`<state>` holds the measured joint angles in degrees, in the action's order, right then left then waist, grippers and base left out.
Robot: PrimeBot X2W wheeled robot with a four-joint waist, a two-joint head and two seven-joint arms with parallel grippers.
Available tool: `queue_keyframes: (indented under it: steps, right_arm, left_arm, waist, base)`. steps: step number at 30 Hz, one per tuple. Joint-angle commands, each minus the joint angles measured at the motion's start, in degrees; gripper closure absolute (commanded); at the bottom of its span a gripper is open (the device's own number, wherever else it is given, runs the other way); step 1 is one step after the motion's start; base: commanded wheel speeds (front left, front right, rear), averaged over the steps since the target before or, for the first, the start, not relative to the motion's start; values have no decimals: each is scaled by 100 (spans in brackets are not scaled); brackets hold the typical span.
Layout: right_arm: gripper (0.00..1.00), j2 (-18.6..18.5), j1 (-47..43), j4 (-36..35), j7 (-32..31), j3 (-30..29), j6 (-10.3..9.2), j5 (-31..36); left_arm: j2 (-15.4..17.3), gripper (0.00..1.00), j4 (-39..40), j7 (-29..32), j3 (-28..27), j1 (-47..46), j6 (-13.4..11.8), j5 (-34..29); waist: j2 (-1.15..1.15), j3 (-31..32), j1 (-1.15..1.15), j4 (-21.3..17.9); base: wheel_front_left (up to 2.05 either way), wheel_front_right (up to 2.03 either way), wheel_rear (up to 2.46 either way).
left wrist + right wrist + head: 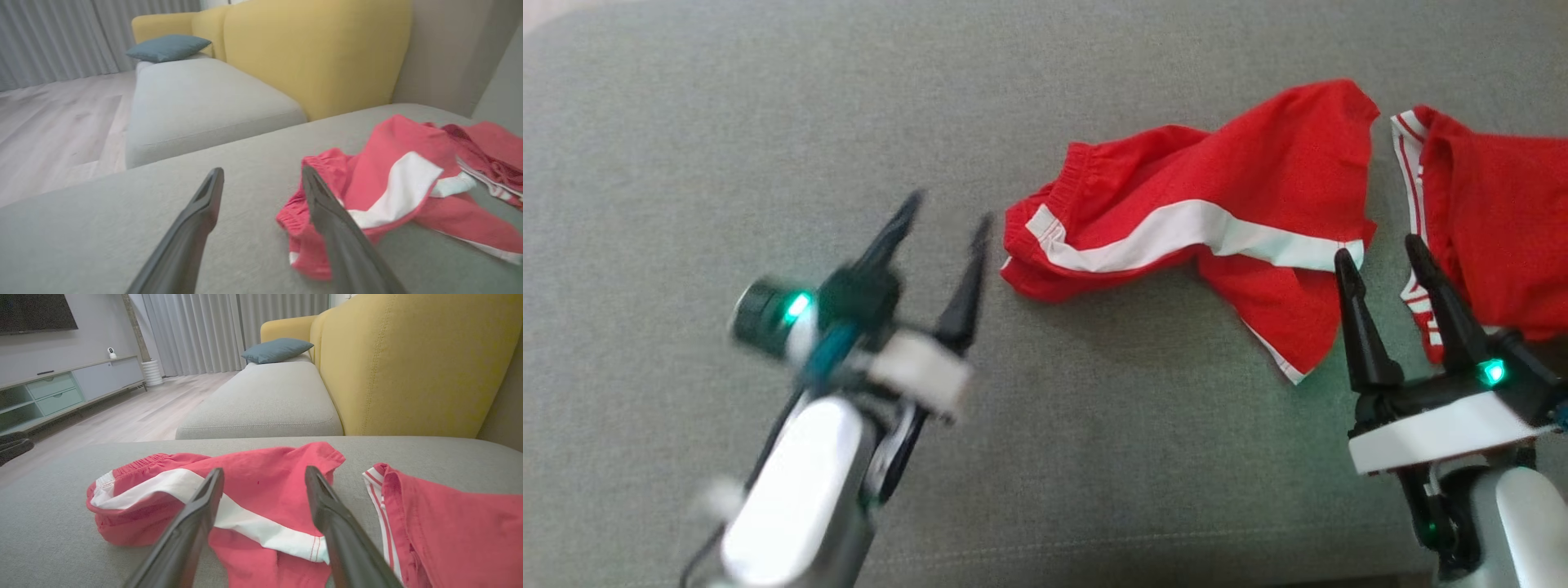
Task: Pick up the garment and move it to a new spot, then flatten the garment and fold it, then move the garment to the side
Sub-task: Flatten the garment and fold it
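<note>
Red shorts [1192,229] crumpled on grey sofa seat [686,122], seemingly not yet lifted, flattened or folded. Left tool [951,208] at 9 o'clock of them, right tool [1378,249] at 4 o'clock, both wide, empty.

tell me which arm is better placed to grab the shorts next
Right, probably: the open right gripper points straight at the shorts, right by their hem. The open left gripper sits off beside the waistband, aimed past it.

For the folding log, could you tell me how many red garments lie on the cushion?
2. Red shorts lie mid-picture on the cushion; a second red garment lies apart to their right, cut off at the edge, so more may be hidden.
</note>
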<state>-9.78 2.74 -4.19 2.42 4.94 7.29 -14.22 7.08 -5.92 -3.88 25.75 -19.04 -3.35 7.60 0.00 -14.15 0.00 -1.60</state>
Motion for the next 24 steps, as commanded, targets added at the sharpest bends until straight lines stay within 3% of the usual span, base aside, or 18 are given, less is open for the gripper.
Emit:
queue_keyframes:
  steps: [1,7,15,16,17,24]
  right_arm:
    - [0,-52,76,-198,-31,105,20,-39]
    - [0,-17,188,-124,-42,195,20,-109]
    - [0,26,194,24,6,184,20,-197]
    - [0,30,190,38,9,173,20,-209]
    - [0,27,188,51,13,160,20,-223]
    - [0,-192,281,493,-308,-44,20,-337]
  left_arm:
    - [34,0,152,42,-156,-239,25,31]
    - [-134,0,-496,1047,186,-897,507,309]
    - [-99,0,-1007,1901,261,-1173,699,569]
    - [-86,71,-1004,1950,270,-1180,727,606]
    - [-74,100,-996,1998,276,-1180,751,645]
    - [34,100,-771,2052,307,-1175,717,630]
  waist:
    - [0,-33,0,-32]
    - [0,-187,0,-232]
    - [0,-266,0,-414]
    - [0,-270,0,-423]
    - [0,-273,0,-426]
    - [0,-307,0,-402]
  base:
    - [0,0,0]
    - [0,0,0]
    - [0,0,0]
    - [0,0,0]
    - [0,0,0]
    - [0,0,0]
